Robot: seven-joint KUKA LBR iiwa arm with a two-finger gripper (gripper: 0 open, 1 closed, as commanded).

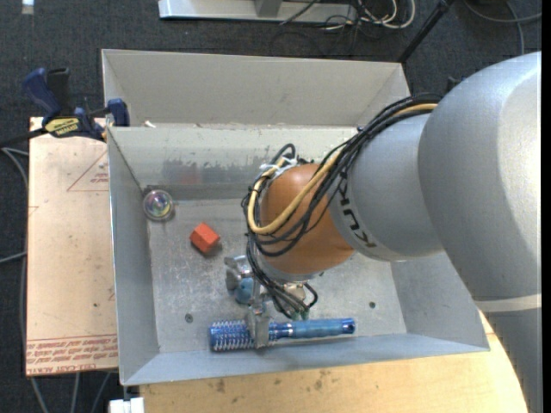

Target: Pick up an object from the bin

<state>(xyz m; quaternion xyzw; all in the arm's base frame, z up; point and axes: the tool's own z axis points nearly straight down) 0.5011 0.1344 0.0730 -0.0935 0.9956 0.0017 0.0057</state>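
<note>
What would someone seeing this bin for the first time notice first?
The big grey arm with its orange wrist cover looms over the middle of the bin, its gripper down at a blue hairbrush lying along the near wall. Left of it lie a small orange block and, nearer the back-left corner, a shiny clear ball.

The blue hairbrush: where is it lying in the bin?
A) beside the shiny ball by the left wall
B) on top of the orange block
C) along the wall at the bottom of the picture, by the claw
C: the blue hairbrush lies along the bottom wall of the bin, with the claw at its bristle end. The shiny ball and orange block sit apart from it, farther up and left.
</note>
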